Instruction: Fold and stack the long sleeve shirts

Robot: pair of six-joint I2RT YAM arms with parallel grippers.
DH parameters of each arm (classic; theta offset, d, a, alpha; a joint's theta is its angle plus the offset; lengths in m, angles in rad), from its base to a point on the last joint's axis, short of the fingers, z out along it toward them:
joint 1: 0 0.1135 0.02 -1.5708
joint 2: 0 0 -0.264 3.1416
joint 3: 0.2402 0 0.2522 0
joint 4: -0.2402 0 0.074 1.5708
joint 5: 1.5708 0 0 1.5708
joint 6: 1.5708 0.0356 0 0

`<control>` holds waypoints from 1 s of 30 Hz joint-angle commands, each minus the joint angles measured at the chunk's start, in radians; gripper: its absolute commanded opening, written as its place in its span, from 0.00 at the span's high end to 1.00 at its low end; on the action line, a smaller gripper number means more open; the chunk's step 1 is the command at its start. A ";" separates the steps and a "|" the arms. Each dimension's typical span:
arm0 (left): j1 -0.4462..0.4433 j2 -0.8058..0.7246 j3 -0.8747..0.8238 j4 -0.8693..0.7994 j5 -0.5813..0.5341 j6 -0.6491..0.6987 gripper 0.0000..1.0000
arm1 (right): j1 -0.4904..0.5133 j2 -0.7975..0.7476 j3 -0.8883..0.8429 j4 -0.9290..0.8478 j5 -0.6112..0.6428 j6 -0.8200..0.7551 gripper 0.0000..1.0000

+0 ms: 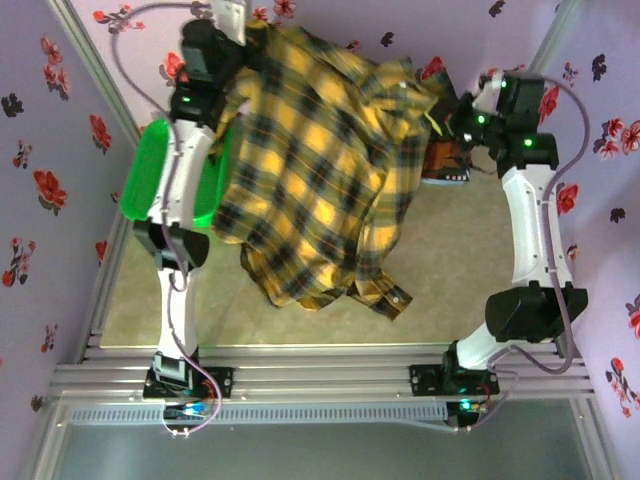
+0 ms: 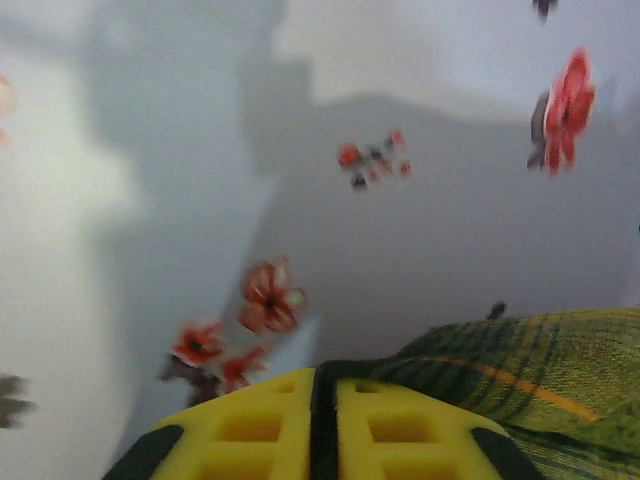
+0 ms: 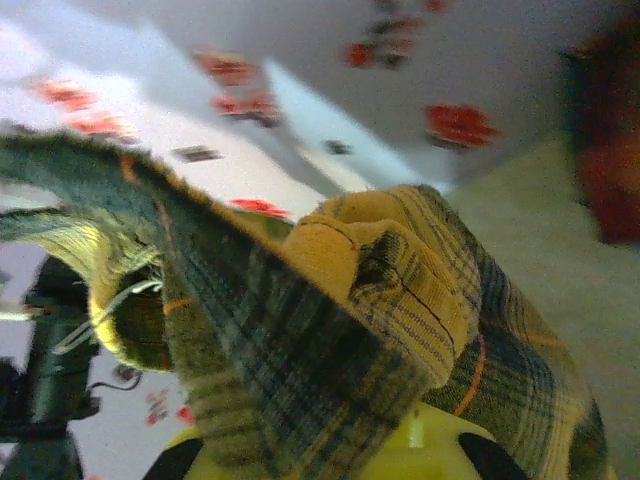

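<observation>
Shirt (image 1: 320,170) is held raised over the far half of the bench (image 1: 450,260), its hem draped towards the near edge. The right gripper (image 1: 447,115) is clenched on a bunched fold at the shirt's far-right corner. The left gripper (image 2: 322,385) is seen with fingers close together and cloth at the tips; whether cloth is pinched cannot be told.

Flannel is judged soft, light and limp. It will sag wherever unsupported, and is neither slippery nor fragile. It is best taken at the shoulder seams or collar corners.

Basket (image 1: 145,175) is noted at the left edge, under the left arm. Red shirt (image 1: 447,160) is noted at the far-right edge. Both are judged to crowd the space needed for spreading.
</observation>
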 commanded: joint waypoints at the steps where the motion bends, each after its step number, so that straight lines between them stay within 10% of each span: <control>1: -0.001 0.098 0.036 0.082 -0.019 -0.120 0.13 | -0.078 -0.049 -0.155 0.008 0.113 -0.052 0.78; 5: -0.031 -0.010 0.025 -0.127 -0.002 -0.277 0.00 | -0.136 -0.050 -0.273 0.003 0.225 -0.126 0.41; 12: -0.161 -0.610 -0.612 -0.521 -0.079 -0.349 0.00 | -0.126 -0.134 -0.300 -0.180 0.366 -0.289 0.18; 20: -0.228 -1.063 -1.611 -0.593 0.132 -0.758 0.07 | 0.156 -0.271 -0.561 -0.425 0.519 -0.386 0.19; 30: -0.302 -0.894 -1.921 -0.429 0.148 -0.879 0.13 | 0.453 -0.343 -0.992 -0.254 0.558 -0.161 0.25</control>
